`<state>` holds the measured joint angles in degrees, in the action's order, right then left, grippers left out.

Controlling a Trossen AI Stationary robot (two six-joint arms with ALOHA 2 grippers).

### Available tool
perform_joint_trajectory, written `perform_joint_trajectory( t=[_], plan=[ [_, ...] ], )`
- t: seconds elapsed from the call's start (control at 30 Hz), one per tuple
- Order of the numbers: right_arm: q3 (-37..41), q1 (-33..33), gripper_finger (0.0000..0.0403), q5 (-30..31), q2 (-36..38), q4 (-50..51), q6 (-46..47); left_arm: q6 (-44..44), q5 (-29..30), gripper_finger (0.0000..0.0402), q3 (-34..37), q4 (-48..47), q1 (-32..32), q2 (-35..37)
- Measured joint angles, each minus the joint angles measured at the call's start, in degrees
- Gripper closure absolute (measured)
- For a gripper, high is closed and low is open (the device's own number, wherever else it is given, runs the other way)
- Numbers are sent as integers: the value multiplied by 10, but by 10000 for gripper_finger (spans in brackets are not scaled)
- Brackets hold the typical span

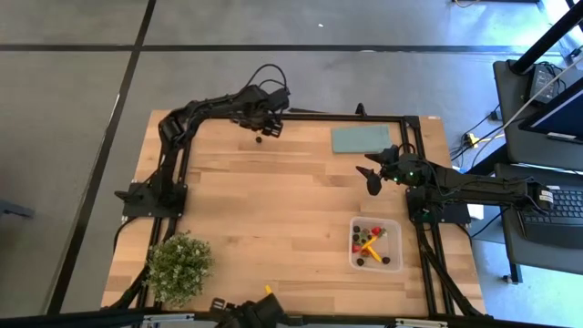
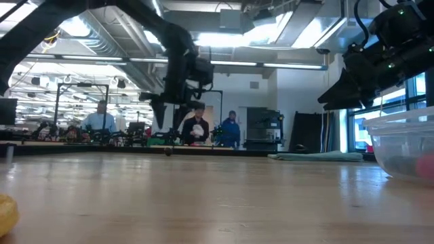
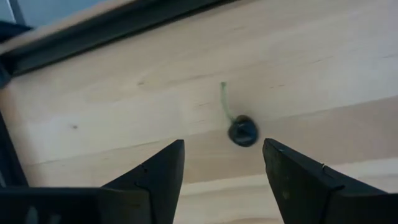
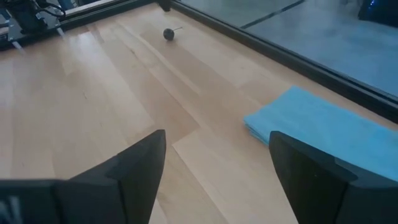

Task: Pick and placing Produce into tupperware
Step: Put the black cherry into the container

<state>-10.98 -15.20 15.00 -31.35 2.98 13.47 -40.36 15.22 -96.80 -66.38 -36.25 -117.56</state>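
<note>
Left pincer (image 3: 224, 180): fingers parted, nothing held, poised over a small dark round berry with a thin green stem (image 3: 242, 131) lying on the pale wooden surface (image 1: 273, 210) near its far edge. Step in hand: the pick. Next move likely calls for descent, fingers straddling the berry, then closing. Clear shallow plastic tupperware (image 1: 392, 228) sits well apart, already holding red, dark and orange pieces. Right pincer (image 4: 214, 180): wide open, empty, waiting beside a flat teal slab (image 1: 360, 139).

The table (image 1: 273, 210) is pale wood with a light grain. A dark berry (image 3: 243, 132) has a thin green stem. The slab (image 1: 361, 139) is teal-grey. The clear tupperware (image 1: 392, 228) holds red, black and yellow pieces (image 1: 369, 244). At 7 o'clock, the plant (image 1: 178, 266) is green.
</note>
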Motion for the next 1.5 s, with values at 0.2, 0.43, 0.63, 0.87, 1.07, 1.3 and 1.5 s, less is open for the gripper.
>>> perform_joint_trajectory(
  t=[0.2,0.43,0.63,0.87,1.07,1.3,1.5],
  plan=[
    [0,0,116,0,0,0,-5,-5,-70,195,49,74,-20,0],
    [0,0,116,0,0,0,-5,-17,-92,195,78,95,-25,0],
    [0,0,116,0,0,0,-6,-17,-81,195,95,119,-24,0],
    [0,0,116,0,0,0,-6,-17,-84,195,115,158,-23,-7],
    [0,0,116,0,0,-1,-5,-28,-102,196,114,164,-23,-33],
    [0,0,116,0,0,-2,-4,-28,-104,196,113,163,-20,-42],
    [0,0,116,0,0,-2,-5,-28,-103,196,114,163,-21,-43]
  ],
)
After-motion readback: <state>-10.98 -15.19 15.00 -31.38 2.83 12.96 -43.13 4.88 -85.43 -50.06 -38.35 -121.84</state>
